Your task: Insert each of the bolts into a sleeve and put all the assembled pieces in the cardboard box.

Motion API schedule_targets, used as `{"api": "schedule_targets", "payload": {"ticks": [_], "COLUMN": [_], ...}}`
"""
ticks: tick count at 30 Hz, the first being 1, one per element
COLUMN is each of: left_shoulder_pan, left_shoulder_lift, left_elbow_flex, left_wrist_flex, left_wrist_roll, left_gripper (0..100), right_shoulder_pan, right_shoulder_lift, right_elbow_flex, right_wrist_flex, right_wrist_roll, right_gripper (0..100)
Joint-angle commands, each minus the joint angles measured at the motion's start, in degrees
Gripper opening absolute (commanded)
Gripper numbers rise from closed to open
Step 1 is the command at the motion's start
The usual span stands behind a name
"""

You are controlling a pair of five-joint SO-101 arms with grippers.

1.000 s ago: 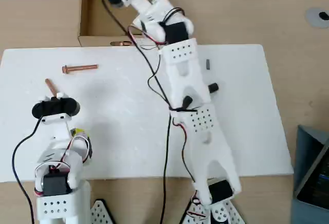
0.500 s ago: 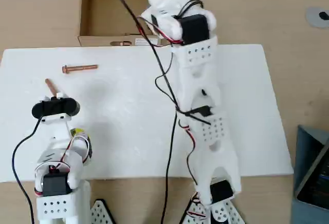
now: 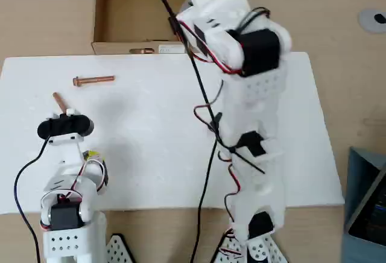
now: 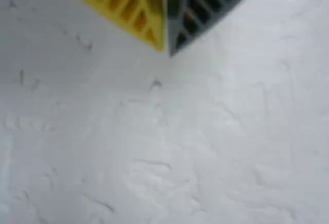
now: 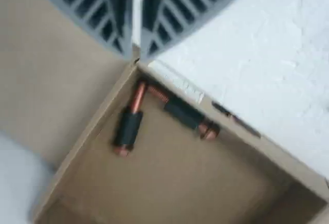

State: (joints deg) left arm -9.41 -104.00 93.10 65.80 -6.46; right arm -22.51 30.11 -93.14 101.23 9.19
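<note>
Copper bolts: three bare, two in sleeves. One (image 3: 93, 80) lies on the white worktop (image 3: 151, 148), long axis running across the arms' front, head toward the left edge. A second (image 3: 58, 101) lies slantwise just beyond the left arm (image 3: 65, 172), its near end hidden under that arm. A third (image 3: 142, 50) sits at the box's front wall, axis along the wall; whether on the rim or at its foot cannot be told.
Box: cardboard (image 3: 117, 15), at the far edge of the worktop. Two assembled pieces (image 5: 128, 126) (image 5: 184, 113) lie inside, close to a corner, ends nearly meeting at an angle.
Right hand: (image 5: 134, 54) above that corner, fingers pressed close with only a slit between, nothing pinched.
Left hand: (image 4: 165, 47) low over bare worktop, tips pressed together, nothing pinched.
Deciding relation: both worktop bolts lie on the left arm's side, ahead of the left hand, the slanted one nearer. The right arm (image 3: 253, 124) extends to the box, well apart from them.
Judgement: the left arm is better placed for the next bolt. Its hand would need to spread and set its fingers across the shank, not along it.
</note>
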Motion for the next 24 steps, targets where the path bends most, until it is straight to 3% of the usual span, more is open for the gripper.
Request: {"api": "schedule_targets", "payload": {"ticks": [1, 19, 24], "left_shoulder_pan": [0.5, 0.3, 0.1], "left_shoulder_lift": [-0.4, -0.4, -0.4], "left_elbow_flex": [-0.4, -0.4, -0.4], "left_wrist_flex": [0.4, 0.4, 0.4], "left_wrist_roll": [-0.4, -0.2, -0.1], "left_gripper": [0, 0, 0], "right_shoulder_pan": [1.2, 1.4, 6.4], "right_shoulder_lift": [-6.2, -42.3, -48.3], "right_elbow_flex": [1.9, 59.0, 74.1], "right_wrist_flex": [1.2, 1.0, 0.9], "right_wrist_roll": [-0.5, -0.6, -0.6], "right_gripper": [0.9, 0.9, 0.9]}}
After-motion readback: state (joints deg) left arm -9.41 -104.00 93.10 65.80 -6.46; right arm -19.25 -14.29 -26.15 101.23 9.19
